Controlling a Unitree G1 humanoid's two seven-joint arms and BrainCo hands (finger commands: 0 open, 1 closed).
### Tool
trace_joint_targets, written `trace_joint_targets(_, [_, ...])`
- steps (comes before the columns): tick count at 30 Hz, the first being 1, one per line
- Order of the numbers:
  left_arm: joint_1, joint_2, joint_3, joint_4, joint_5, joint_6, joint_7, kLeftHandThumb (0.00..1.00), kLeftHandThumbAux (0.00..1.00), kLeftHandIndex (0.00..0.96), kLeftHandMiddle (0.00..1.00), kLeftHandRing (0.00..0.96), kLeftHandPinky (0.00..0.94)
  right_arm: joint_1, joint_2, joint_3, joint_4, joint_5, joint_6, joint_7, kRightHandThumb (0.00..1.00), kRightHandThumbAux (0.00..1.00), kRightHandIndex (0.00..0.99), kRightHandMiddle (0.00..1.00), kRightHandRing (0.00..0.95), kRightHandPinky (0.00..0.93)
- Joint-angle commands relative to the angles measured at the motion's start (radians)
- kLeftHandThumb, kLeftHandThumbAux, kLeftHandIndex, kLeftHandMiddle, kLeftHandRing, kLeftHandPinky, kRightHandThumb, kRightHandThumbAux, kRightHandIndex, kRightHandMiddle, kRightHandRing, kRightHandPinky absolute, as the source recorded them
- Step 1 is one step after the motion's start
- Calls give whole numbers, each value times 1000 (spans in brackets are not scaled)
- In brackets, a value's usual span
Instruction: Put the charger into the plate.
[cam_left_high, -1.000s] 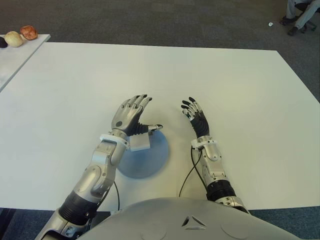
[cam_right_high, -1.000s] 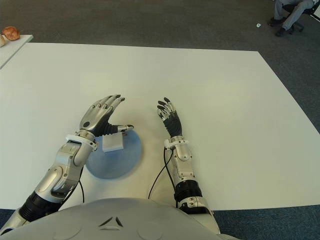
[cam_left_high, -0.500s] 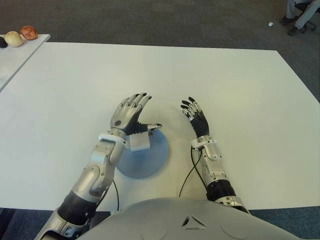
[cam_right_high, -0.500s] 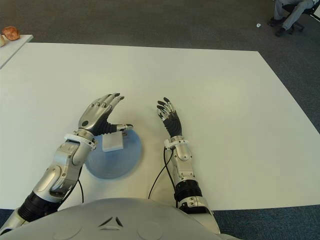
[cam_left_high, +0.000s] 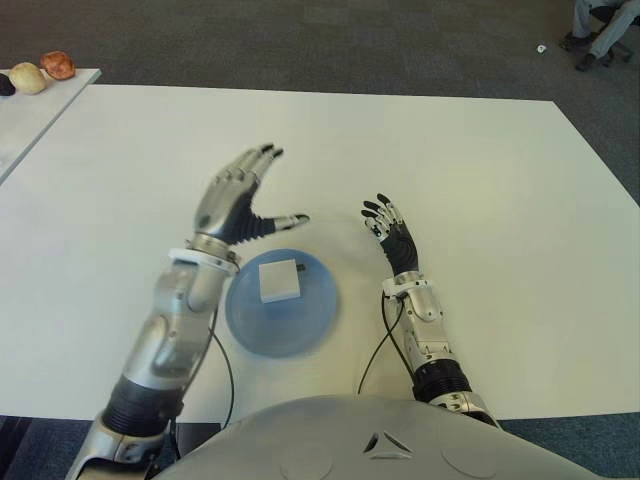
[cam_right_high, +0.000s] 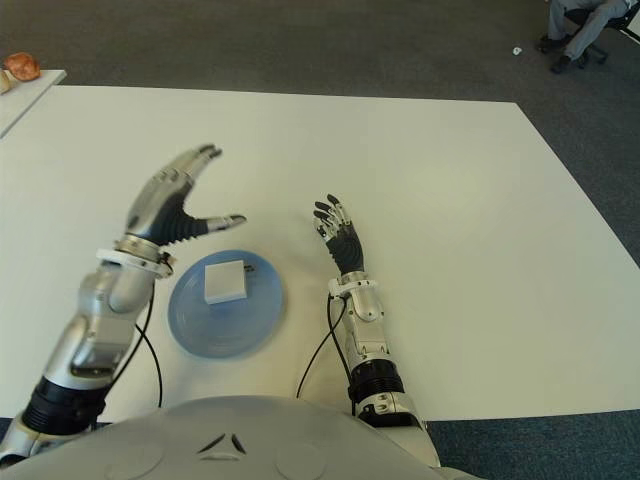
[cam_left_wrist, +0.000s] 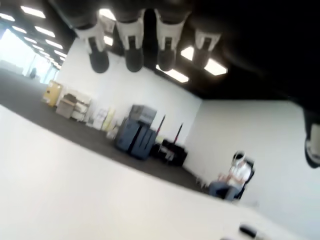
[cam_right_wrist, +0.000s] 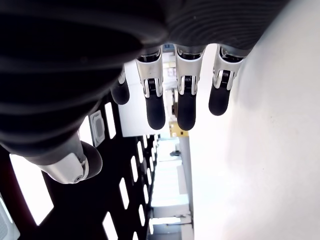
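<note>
white table (cam_left_high: 480, 170): broad, plain top, carrying the items below.

plate (cam_left_high: 310, 322): round, pale blue, near the table's front edge, between the two arms and closer to the left one.

charger (cam_left_high: 279, 280): white, squarish block lying flat inside the plate, toward its far part; nothing touches it.

left robot hand (cam_left_high: 235, 200): raised above the table, beyond and to the left of the plate, palm facing right; fingers spread wide and straight, thumb pointing out toward the right; holds nothing. its wrist view shows four extended fingertips (cam_left_wrist: 134, 57) with only the room behind them.

right robot hand (cam_right_high: 338, 233): shows to the right of the plate, apart from it, fingers extended forward and slightly splayed, empty. its wrist view shows straight fingers (cam_right_wrist: 186, 95) beside the white table surface.

cables: dark leads hang from each forearm toward the table's front edge.

side table (cam_left_high: 30, 110): at far left, white, bearing small rounded objects (cam_left_high: 42, 71), one pale, one reddish.

person (cam_left_wrist: 231, 177): seated on a chair in the background, on dark carpet.
</note>
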Motion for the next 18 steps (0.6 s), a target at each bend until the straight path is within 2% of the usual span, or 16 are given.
trace_joint_targets(1, [-33, -17, 107, 37, -190, -8, -41, 47, 463, 39, 61, 50, 71, 24, 13, -4, 47, 15, 28, 4, 0, 556, 60, 208, 195, 181])
trace_joint_targets(4, [-32, -63, 150, 65, -309, -5, -38, 58, 509, 46, 66, 53, 60, 24, 13, -4, 46, 16, 30, 6, 0, 555, 59, 205, 193, 180])
trace_joint_targets(7, [-35, -96, 216, 201, -445, -78, -24, 59, 552, 43, 59, 47, 43, 23, 14, -5, 45, 16, 31, 7, 0, 553, 58, 204, 192, 179])
trace_joint_targets(11, [-49, -124, 275, 334, -559, -147, -23, 41, 598, 34, 48, 37, 27, 21, 12, -6, 46, 16, 30, 8, 0, 550, 59, 200, 187, 175])
trace_joint_targets(18, [-53, -163, 309, 391, -644, -179, -9, 3, 617, 24, 38, 24, 16, 21, 11, -6, 45, 12, 27, 4, 0, 546, 64, 190, 177, 169])
